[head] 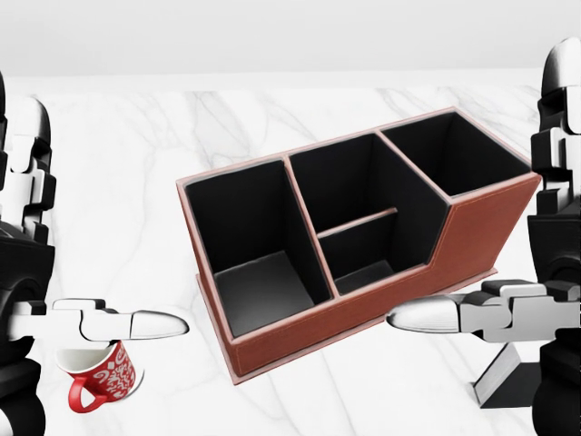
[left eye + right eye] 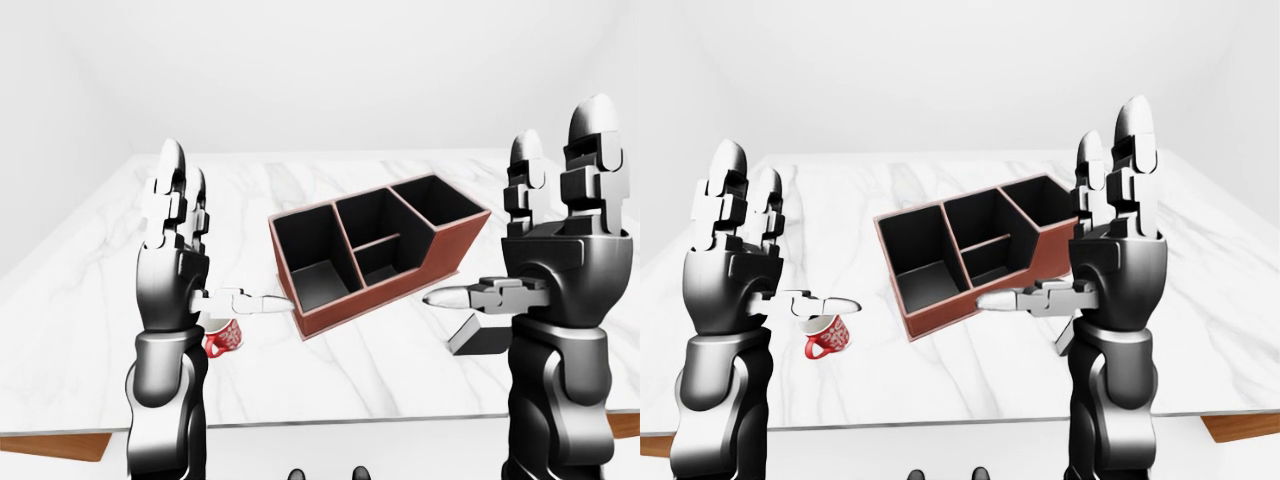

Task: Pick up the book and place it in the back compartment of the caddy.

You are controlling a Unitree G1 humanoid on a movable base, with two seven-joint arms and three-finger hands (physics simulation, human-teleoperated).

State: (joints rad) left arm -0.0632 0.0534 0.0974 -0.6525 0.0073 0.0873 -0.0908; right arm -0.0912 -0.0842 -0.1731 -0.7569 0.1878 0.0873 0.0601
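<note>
While both hands, left (image 2: 175, 250) and right (image 2: 560, 240), stood raised with fingers spread and grasping nothing, the book (image 2: 482, 335) lay on the table (image 2: 90, 330), mostly hidden behind the right hand, near the caddy (image 2: 375, 250); mug (image 2: 826, 335) lay at left.

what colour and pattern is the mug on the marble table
The small ceramic mug is red with a white floral pattern and white inside, clearest in the head view.

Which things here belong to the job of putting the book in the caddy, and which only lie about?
For the job:
- book, mostly hidden behind the right hand
- brown caddy

Lying about:
- red patterned mug, under the left hand
- marble table
</note>
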